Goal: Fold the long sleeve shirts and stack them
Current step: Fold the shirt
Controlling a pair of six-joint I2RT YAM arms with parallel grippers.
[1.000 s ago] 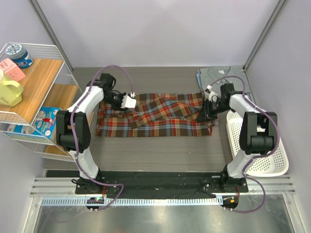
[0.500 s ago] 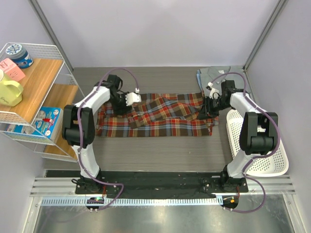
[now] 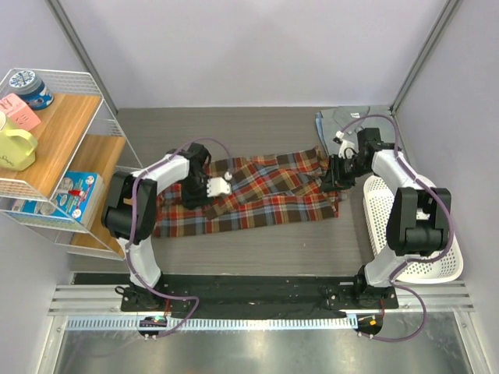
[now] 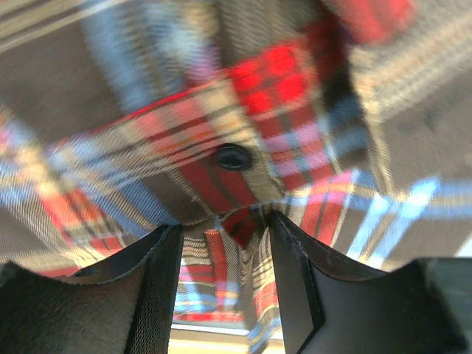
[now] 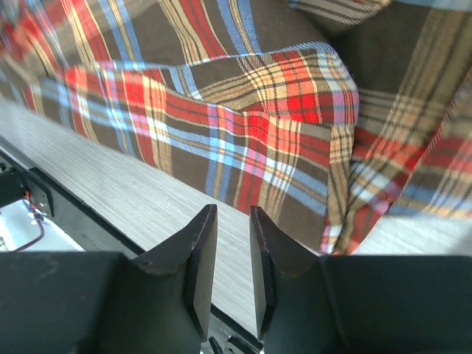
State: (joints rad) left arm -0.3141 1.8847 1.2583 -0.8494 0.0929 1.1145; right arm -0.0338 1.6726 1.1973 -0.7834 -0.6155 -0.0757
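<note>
The plaid shirt [image 3: 269, 195] lies spread across the middle of the table [image 3: 257, 253]. The left gripper [image 4: 221, 234] is part open around a fold near its left end. The right gripper [image 5: 231, 215] hangs at its right edge, fingers barely apart, empty. The grey-blue shirt [image 3: 343, 121] lies in the far right corner.

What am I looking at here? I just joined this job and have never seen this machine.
Two robot arms are bolted at a table's near edge. The wide picture looks down from above and behind them; the other two come from a camera on each wrist, that arm's fingers at the bottom. A plaid shirt lies spread on the table, a grey-blue shirt at the far right corner, a white basket on the right. The left tool has plaid cloth between its fingers; whether it grips is unclear. The right tool, slightly open, holds nothing at the shirt's right end.
</note>
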